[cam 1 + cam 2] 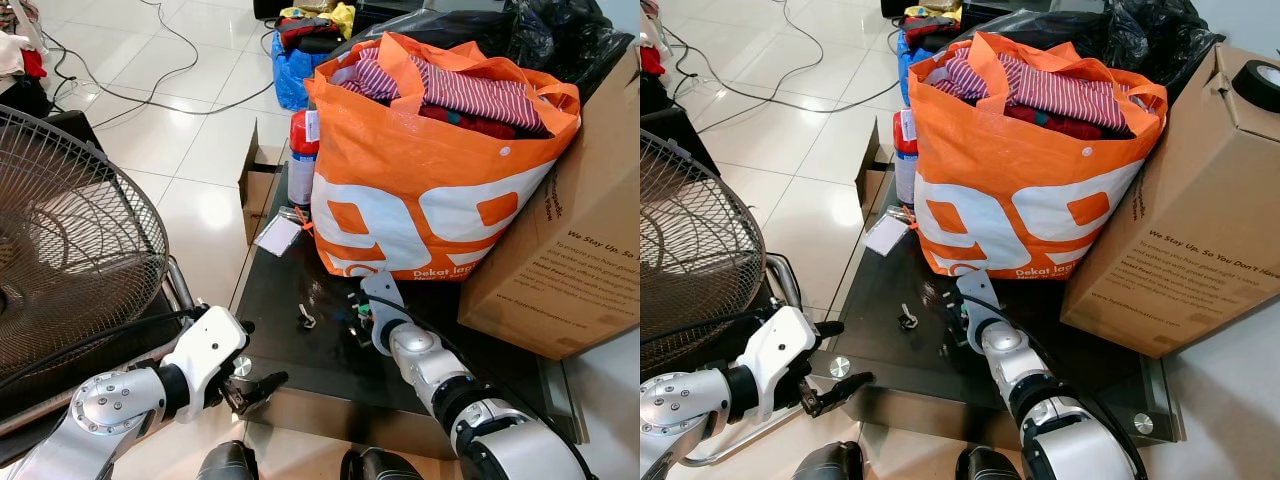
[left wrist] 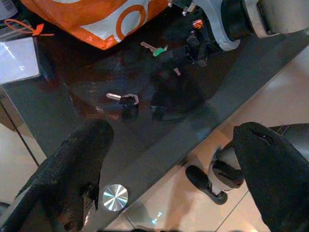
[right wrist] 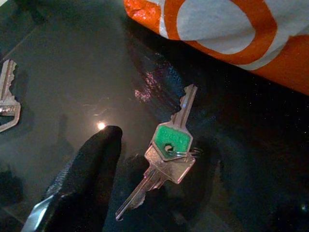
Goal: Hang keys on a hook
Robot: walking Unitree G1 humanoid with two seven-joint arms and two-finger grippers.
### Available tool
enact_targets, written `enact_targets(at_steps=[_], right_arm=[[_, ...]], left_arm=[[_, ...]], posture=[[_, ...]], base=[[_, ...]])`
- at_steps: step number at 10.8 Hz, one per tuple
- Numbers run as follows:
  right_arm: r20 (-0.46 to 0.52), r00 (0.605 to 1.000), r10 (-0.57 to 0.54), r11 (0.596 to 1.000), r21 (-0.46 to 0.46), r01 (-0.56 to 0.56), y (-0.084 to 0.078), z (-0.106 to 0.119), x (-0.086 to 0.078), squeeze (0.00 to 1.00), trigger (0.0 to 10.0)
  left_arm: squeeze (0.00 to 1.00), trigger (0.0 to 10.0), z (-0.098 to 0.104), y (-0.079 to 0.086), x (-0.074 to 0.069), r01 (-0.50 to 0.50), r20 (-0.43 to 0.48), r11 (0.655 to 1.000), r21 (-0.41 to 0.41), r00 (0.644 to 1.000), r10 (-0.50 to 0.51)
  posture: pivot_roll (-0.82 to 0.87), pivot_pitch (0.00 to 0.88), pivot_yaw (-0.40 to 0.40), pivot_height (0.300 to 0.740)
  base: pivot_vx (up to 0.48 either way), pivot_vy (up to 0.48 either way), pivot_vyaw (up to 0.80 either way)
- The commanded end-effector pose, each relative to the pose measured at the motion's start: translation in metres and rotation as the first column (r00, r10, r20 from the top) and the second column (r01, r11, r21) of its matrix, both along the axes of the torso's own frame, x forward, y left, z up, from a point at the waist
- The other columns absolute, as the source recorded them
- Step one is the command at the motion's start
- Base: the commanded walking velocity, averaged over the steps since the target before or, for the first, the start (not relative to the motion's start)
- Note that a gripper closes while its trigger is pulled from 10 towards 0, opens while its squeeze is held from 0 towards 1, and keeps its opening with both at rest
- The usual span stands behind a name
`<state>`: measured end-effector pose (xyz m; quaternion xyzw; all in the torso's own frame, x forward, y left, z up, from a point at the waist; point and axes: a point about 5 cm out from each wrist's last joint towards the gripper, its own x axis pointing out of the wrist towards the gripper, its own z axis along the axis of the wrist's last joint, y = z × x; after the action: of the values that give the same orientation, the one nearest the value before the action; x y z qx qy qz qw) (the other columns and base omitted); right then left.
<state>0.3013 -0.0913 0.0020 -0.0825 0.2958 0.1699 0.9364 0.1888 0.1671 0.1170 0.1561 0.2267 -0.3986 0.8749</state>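
Dark glossy glass table (image 1: 300, 350): two flat metal keys (image 3: 166, 157), one green-capped, beside right gripper (image 1: 357, 318), grip unclear; left gripper (image 1: 255, 385) spread.

My left arm (image 1: 110, 405) is brushed silver with a round joint cap ringed by small screws, then a black collar and a blocky white wrist housing (image 1: 207, 352) with a black cable running back from it. My left gripper (image 1: 262, 385) has rough, matt black fingers (image 2: 72, 169). My right arm (image 1: 470, 405) has a silver dome joint, a ribbed black collar and silver rings, a black cable looped alongside it, a white wrist bracket (image 1: 380, 295), a black finger (image 3: 79, 181) with a bevelled grey edge, and two rounded black shells (image 1: 300, 465) low on my body.
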Motion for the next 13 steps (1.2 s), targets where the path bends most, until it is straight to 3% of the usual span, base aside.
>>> enact_targets(at_steps=[1,5,13], right_arm=[[-0.005,1.0,-0.004,1.0,-0.005,0.004,-0.0039,-0.0014,-0.0004,0.0,1.5],[-0.033,0.999,-0.032,0.999,0.008,0.032,-0.0052,-0.0049,-0.0028,0.0,0.7],[-0.038,0.998,-0.043,0.999,0.018,0.043,-0.0031,-0.0068,-0.0049,0.0,0.7]], left_arm=[[0.0,10.0,0.0004,-0.0001,-0.0014,0.004,-0.004,1.0,0.005,1.0,-0.004],[0.0,10.0,0.0002,-0.0016,-0.0006,0.014,-0.007,1.0,0.006,1.0,-0.014],[0.0,10.0,0.0006,-0.002,-0.0012,0.024,-0.009,1.0,0.007,1.0,-0.024]], posture=[[0.05,0.161,-0.09,0.74],[0.06,0.159,-0.087,0.74],[0.06,0.157,-0.08,0.74]], base=[[0.0,0.0,0.0],[0.0,0.0,0.0],[0.0,0.0,0.0]])
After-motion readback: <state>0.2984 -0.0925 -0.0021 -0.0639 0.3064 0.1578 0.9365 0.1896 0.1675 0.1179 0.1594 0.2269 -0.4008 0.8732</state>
